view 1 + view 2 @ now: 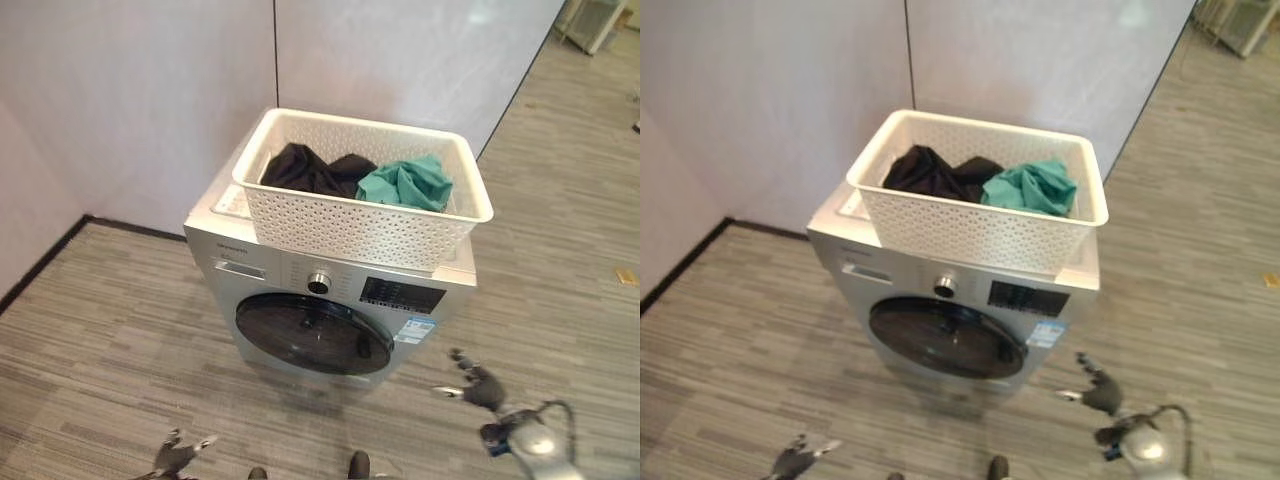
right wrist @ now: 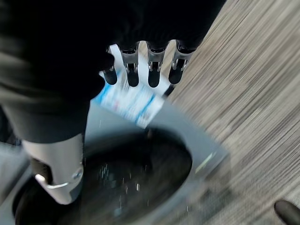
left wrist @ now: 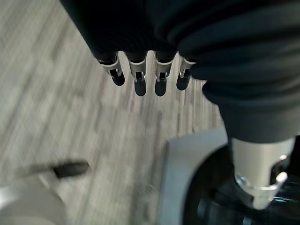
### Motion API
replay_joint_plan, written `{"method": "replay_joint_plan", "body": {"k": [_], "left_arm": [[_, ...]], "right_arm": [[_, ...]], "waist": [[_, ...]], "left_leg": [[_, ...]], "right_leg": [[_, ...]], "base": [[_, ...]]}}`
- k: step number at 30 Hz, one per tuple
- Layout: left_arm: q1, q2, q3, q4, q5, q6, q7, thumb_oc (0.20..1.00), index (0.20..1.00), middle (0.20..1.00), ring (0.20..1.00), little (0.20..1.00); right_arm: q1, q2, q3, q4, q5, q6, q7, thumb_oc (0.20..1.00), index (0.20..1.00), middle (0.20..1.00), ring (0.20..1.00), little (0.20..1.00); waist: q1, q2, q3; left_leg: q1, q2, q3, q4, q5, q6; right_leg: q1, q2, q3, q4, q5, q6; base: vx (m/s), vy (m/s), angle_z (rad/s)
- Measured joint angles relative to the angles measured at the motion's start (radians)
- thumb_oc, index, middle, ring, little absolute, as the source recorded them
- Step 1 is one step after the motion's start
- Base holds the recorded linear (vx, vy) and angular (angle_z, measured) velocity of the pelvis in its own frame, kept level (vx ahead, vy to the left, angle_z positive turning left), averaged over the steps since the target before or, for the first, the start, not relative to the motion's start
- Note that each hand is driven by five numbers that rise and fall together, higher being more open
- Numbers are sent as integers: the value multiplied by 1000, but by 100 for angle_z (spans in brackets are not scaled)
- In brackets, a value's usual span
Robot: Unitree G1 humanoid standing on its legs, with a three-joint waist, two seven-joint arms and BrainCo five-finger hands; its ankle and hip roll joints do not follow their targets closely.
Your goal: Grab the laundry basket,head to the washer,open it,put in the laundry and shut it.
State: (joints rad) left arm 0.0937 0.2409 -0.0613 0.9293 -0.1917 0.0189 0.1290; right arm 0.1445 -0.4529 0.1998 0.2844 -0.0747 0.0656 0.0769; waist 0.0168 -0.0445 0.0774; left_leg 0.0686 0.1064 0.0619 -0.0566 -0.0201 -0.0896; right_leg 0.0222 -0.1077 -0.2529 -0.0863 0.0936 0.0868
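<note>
— What's your count out there?

— I see one washer (image 1: 330, 300), silver, with one round dark door (image 1: 314, 333) on its front, one knob (image 1: 319, 283) and one dark display panel (image 1: 402, 295).

— And on top of it?

— One white laundry basket (image 1: 350, 225). Inside I count two pieces of laundry: one black garment (image 1: 310, 170) and one teal garment (image 1: 405, 183).

— Hands?

— Two. One left hand (image 1: 178, 455) low on my left, one right hand (image 1: 477, 385) low on my right, both with fingers spread and holding nothing.
</note>
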Motion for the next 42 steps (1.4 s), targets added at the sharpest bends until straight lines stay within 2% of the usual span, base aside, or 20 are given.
{"method": "replay_joint_plan", "body": {"k": [2,3,5,7,8,11,16,17,21,26,28,31,33,37,42], "left_arm": [[-43,-45,-50,115,-4,-10,12,1000,1000,1000,1000,1000],[-36,-55,-55,110,-5,-14,16,1000,1000,1000,1000,1000],[-45,-48,-82,109,-4,-15,23,1000,1000,1000,1000,1000],[-52,-47,-89,75,5,-19,30,1000,1000,1000,1000,1000],[-53,-41,-114,69,8,-19,36,1000,1000,1000,1000,1000],[-30,-30,-143,0,33,-25,41,1000,1000,1000,1000,1000],[16,-7,-152,-50,44,-31,29,1000,1000,1000,1000,1000],[17,-8,-153,-69,43,-32,17,1000,1000,1000,1000,1000],[21,-6,-154,-128,33,-36,14,1000,1000,1000,1000,1000],[2,-1,-158,-146,-5,-46,16,1000,1000,1000,1000,1000],[-21,-1,-158,-147,-6,-58,17,1000,1000,1000,1000,1000],[-56,-2,-200,-180,-44,-71,27,1000,1000,1000,1000,1000],[-70,0,-205,-201,-48,-79,44,1000,1000,1000,1000,1000],[-98,-7,-207,-231,-75,-84,64,1000,1000,1000,1000,1000],[-89,25,-208,-331,-17,-90,106,1000,1000,1000,1000,1000]], "right_arm": [[-60,4,63,47,-63,-9,-47,1000,1000,1000,1000,1000],[-73,7,70,60,-80,-10,-64,1000,1000,1000,1000,1000],[-165,-6,162,177,-150,-5,-98,1000,1000,1000,1000,1000],[-206,1,176,218,-189,-3,-119,1000,1000,1000,1000,1000],[-231,0,190,248,-201,-3,-127,1000,1000,1000,1000,1000],[-282,-3,200,312,-257,-3,-163,1000,1000,1000,1000,1000],[-327,-5,200,338,-275,-4,-189,1000,1000,1000,1000,1000],[-328,-5,202,362,-275,-3,-195,1000,1000,1000,1000,1000],[-339,-8,207,370,-275,-1,-219,1000,1000,1000,1000,1000],[-417,-2,231,430,-294,-2,-297,1000,1000,1000,1000,1000],[-467,-1,234,458,-293,3,-305,1000,1000,1000,1000,1000],[-586,58,228,565,-175,-8,-345,1000,1000,1000,1000,1000],[-591,76,232,568,-95,-45,-367,1000,1000,1000,1000,1000],[-586,113,240,580,6,-53,-371,1000,1000,1000,1000,1000],[-548,123,304,576,53,-83,-372,1000,1000,1000,1000,1000]], "waist": [[0,15,-3],[7,18,-2],[7,19,1],[51,28,10],[49,29,11],[84,38,30],[100,52,61],[119,59,78],[136,65,105],[133,71,141],[137,89,184],[140,131,240],[131,123,254],[133,120,253],[135,114,250]], "left_leg": [[2,1,-5,1,3,1],[2,2,-11,1,5,0],[1,2,-25,0,13,-6],[1,1,-32,0,16,-6],[1,0,-33,0,17,-6],[1,-3,-59,-4,23,-6],[-2,-4,-85,-19,33,-7],[-4,-5,-89,-19,33,-7],[-43,-9,-118,-16,44,-10],[-123,-14,-134,5,56,-11],[-134,-15,-138,14,61,-13],[-196,-15,-140,23,79,-16],[-214,-12,-133,36,79,-17],[-209,-11,-131,32,79,-17],[-194,-6,-128,16,79,-15]], "right_leg": [[7,1,-6,-1,3,4],[11,1,-12,-1,3,4],[15,1,-29,-1,2,4],[20,0,-36,-1,0,3],[20,0,-36,-1,0,3],[35,-5,-62,-1,-5,2],[40,-7,-89,-1,-5,2],[39,-8,-93,-1,-6,2],[18,-11,-118,-1,-5,1],[-44,-15,-132,-1,0,3],[-46,-14,-135,-1,9,-3],[-106,-14,-138,0,28,-12],[-129,-11,-130,-1,36,-19],[-125,-9,-120,-1,36,-19],[-115,-5,-115,-1,39,-22]], "base": [[5,-8,9],[4,-11,15],[18,-10,21],[10,-9,13],[-1,-8,15],[-1,-10,24],[-13,-11,15],[-45,-16,9],[-72,-5,21],[-111,21,9],[-123,35,6],[-164,67,-1],[-51,33,-10],[-12,22,-6],[16,-2,-2]]}}
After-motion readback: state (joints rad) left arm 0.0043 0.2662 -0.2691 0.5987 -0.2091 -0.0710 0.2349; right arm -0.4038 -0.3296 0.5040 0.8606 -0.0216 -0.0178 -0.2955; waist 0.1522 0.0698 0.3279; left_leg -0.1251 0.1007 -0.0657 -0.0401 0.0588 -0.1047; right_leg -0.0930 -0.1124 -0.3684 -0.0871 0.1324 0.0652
